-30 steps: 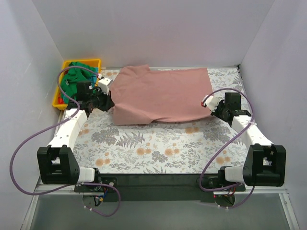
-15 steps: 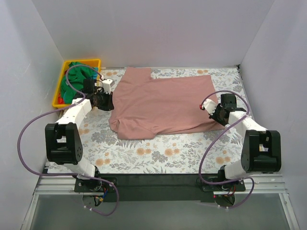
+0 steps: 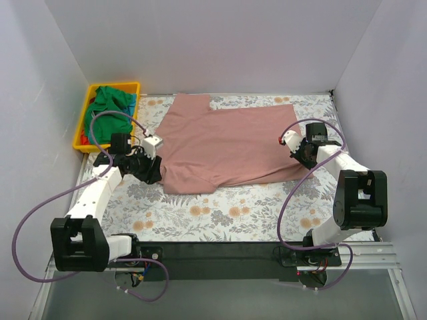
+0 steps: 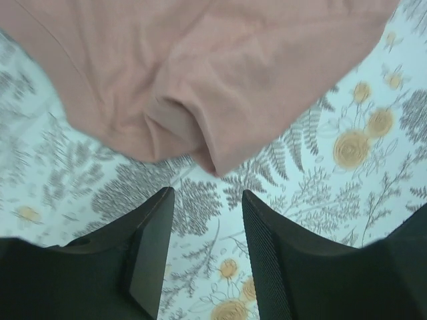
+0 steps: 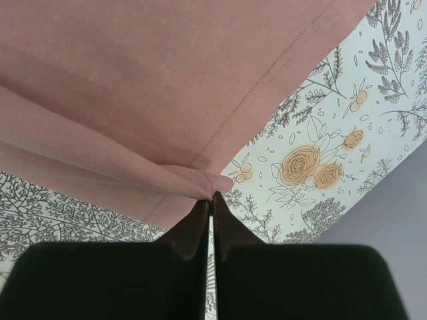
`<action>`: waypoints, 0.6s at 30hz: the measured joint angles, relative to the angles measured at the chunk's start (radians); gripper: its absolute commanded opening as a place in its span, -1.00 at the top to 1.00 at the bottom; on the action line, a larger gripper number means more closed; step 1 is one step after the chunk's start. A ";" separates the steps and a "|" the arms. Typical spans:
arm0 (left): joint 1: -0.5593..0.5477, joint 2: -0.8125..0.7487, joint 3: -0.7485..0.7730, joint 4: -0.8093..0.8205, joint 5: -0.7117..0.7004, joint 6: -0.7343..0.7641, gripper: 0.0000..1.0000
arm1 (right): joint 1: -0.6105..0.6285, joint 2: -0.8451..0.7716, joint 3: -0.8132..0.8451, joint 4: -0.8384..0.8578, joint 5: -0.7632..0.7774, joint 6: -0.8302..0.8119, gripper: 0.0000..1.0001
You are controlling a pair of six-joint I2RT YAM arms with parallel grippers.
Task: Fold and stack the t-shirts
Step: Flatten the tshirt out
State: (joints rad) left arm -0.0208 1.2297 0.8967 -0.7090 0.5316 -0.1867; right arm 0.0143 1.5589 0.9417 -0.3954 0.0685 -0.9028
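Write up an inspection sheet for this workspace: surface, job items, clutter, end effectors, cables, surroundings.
Surface: floral table cover, lying flat, bare along the near side.
Job's things: pink t-shirt spread flat across the far middle; green t-shirt and red fabric in the yellow bin at the far left corner.
Clutter: nothing seen.
End effectors: left end effector open, holding nothing, just short of the pink shirt's near-left edge; right end effector shut, apparently pinching the shirt's right corner.
Cables: purple cables loop beside each arm, off the shirt's middle.
Surroundings: plain white walls on three sides.
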 measured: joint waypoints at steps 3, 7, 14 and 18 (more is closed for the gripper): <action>-0.011 0.034 -0.076 -0.021 -0.032 0.012 0.03 | 0.000 0.000 0.007 -0.012 -0.001 0.012 0.97; -0.030 0.099 -0.135 -0.015 -0.065 0.014 -0.03 | 0.000 0.000 0.012 -0.025 0.000 0.018 0.97; -0.097 0.137 -0.167 0.069 -0.088 0.019 -0.06 | 0.000 0.000 0.012 -0.033 0.000 0.023 0.97; -0.138 0.170 -0.187 0.119 -0.109 0.019 0.19 | 0.000 0.000 0.012 -0.040 0.001 0.026 0.97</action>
State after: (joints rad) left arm -0.1589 1.3994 0.7094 -0.5900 0.4221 -0.1680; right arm 0.0143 1.5593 0.9539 -0.4355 0.0692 -0.8764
